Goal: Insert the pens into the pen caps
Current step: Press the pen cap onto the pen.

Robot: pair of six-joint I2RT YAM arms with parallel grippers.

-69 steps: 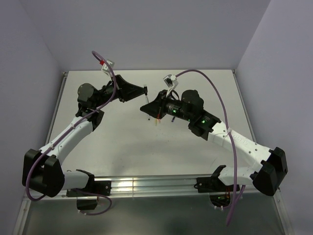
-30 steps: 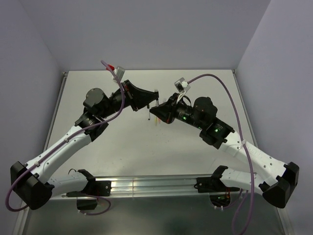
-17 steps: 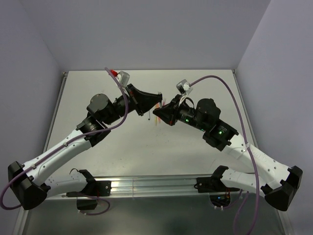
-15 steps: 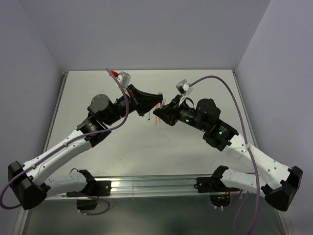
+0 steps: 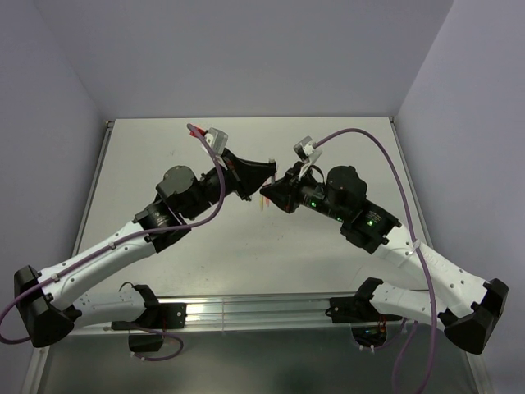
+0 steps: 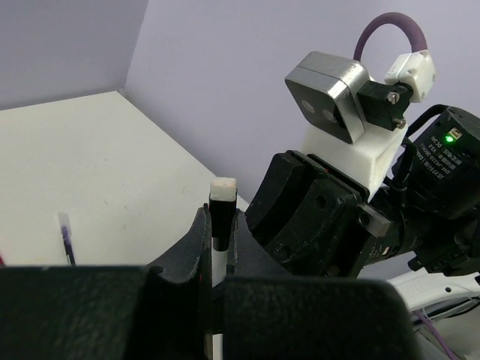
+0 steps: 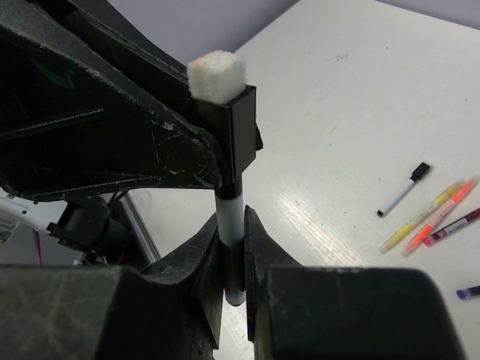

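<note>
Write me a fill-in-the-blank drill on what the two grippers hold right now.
The right gripper is shut on a pen with a ___ barrel.
The left gripper is shut on its ___ cap, topped by a white pad.
The yellow pen and orange pen lie on the ___.
Missing: white; black; table.

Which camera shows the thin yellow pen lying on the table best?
Right wrist: the thin yellow pen lies full length beside an orange pen. Top external gives only a tiny coloured sliver; left wrist misses it.
</note>
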